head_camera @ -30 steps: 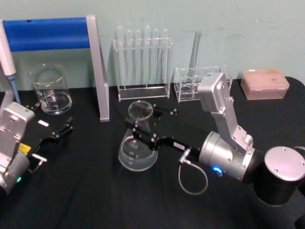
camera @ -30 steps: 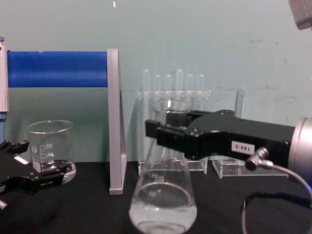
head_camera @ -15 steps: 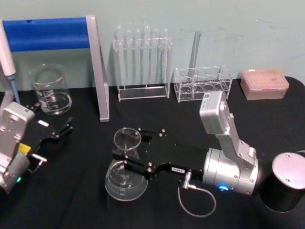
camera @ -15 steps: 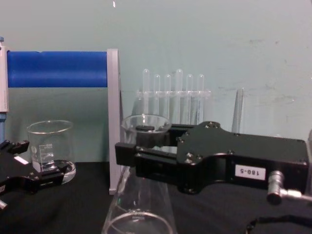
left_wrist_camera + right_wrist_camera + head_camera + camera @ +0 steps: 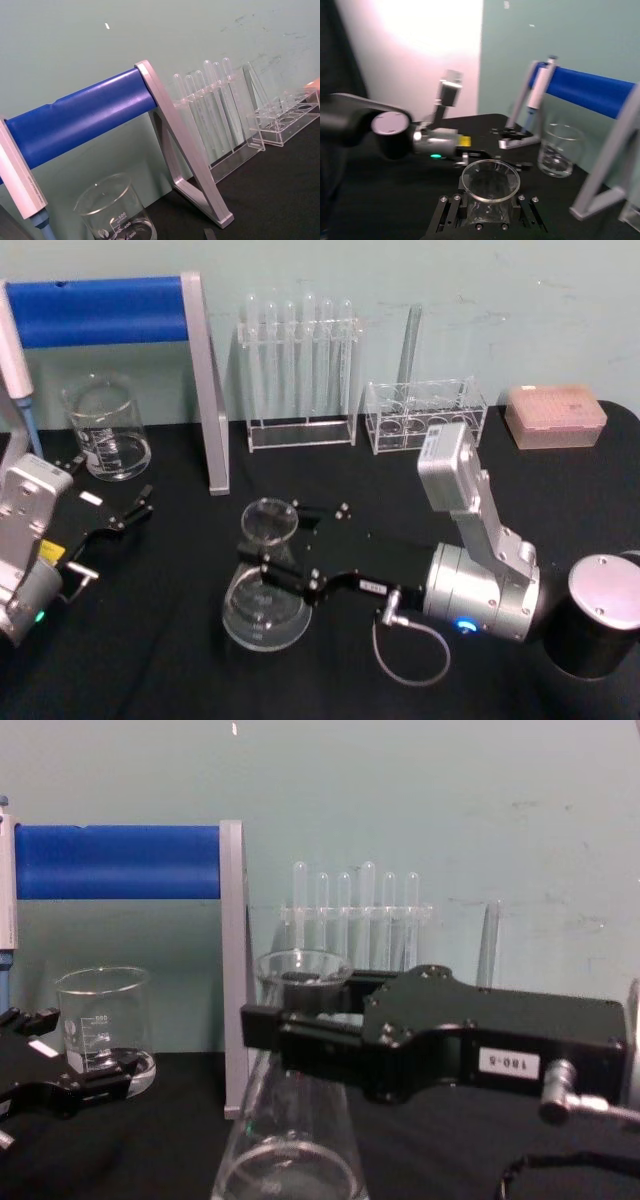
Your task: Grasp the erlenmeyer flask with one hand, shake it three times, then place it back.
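Holding: fingers [image 5: 285, 580] of the right gripper [image 5: 275, 552] were clamped on the erlenmeyer flask [image 5: 262, 618] neck, mid-worktop [image 5: 150, 670], base perhaps lifted.
Risk: slick glass could slip or strike the worktop.
Idle: left gripper [image 5: 110, 522], fingers apart, by beaker [image 5: 105, 430].

Soft, even indoor light from above, with one burnt-out patch in the right wrist view.

The green wall [image 5: 520, 300] is lit flat and evenly, while the black table cloth [image 5: 180, 670] swallows the light and shows almost no cast shadows. At the far left, a dim band of shade lies on the wall under the blue bar [image 5: 120, 860]. Thin glints run along the erlenmeyer flask [image 5: 255, 615], the beaker [image 5: 105, 430] and the test tubes [image 5: 300, 350]. The right arm's silver wrist [image 5: 480, 590] carries a broad pale sheen. In the right wrist view the pale wall [image 5: 435, 40] glares to near white.
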